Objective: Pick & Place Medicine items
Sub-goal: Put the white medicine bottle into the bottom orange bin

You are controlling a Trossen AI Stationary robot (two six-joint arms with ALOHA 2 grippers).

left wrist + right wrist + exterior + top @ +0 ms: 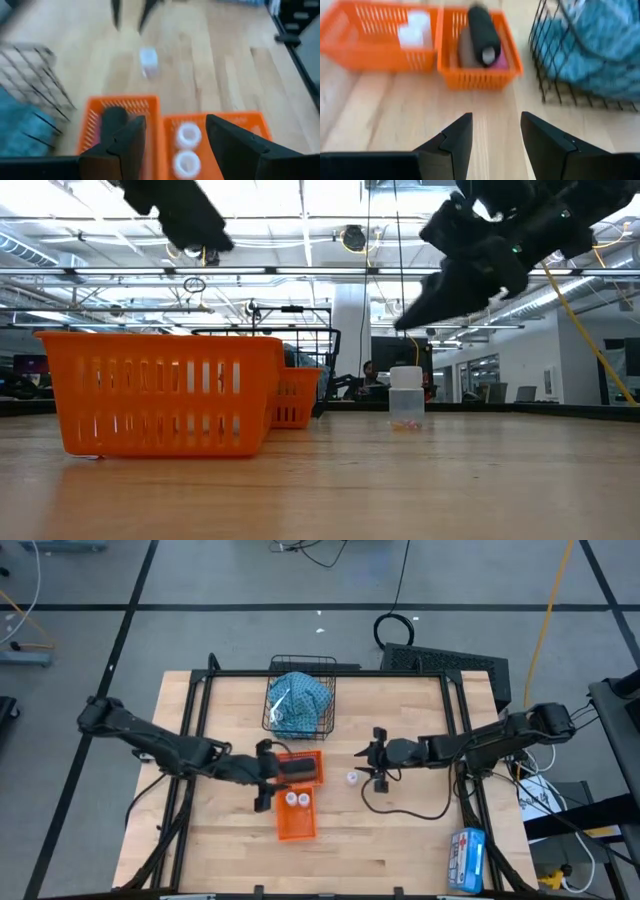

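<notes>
One white vial stands upright on its base on the bare table. Two more vials stand in the nearer orange basket. The black oblong lies on the pink oblong and brown bar in the farther orange basket. The blue cloth pouch fills the wire basket. My left gripper hangs open over the orange baskets' left side. My right gripper is open, raised just right of the lone vial.
A blue-and-white printed packet lies at the table's near right corner. The wire basket sits at the far edge, centre. Bare wood stretches across the near side and on the right between the vial and the packet. A cable loops under my right arm.
</notes>
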